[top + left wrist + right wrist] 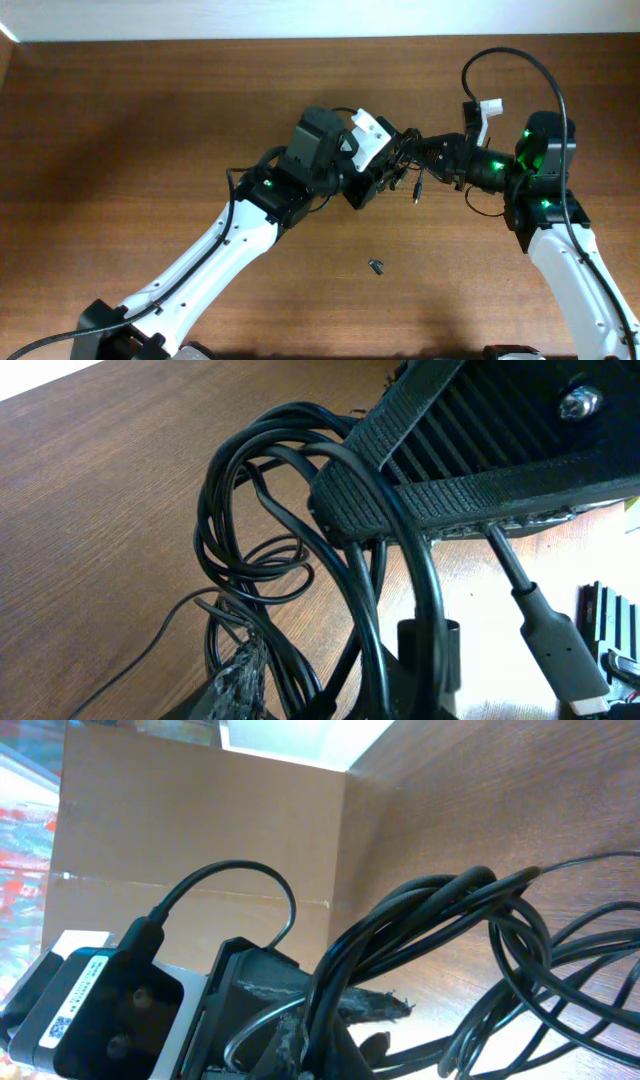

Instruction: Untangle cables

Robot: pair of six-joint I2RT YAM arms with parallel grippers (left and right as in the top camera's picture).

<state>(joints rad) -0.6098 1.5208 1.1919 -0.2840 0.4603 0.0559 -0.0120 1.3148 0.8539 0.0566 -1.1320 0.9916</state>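
While the two arms meet a little right of the middle of the table (150,120), toward its far side, the cables (404,158) sit between them as one tangled bunch. The left gripper (383,172) reaches in from the near left. In its wrist view the ribbed fingers (350,500) are partly open at several strands, and the other strands make loose loops to the left of them. The right gripper (428,156) reaches in from the right and touches the same bunch. Its frayed pads (375,1005) are pressed on the cords that go down between them. One plug (418,192) sticks out on the near side of the bunch. A small dark piece (376,266) lies alone on the table, nearer and well apart from the cables.
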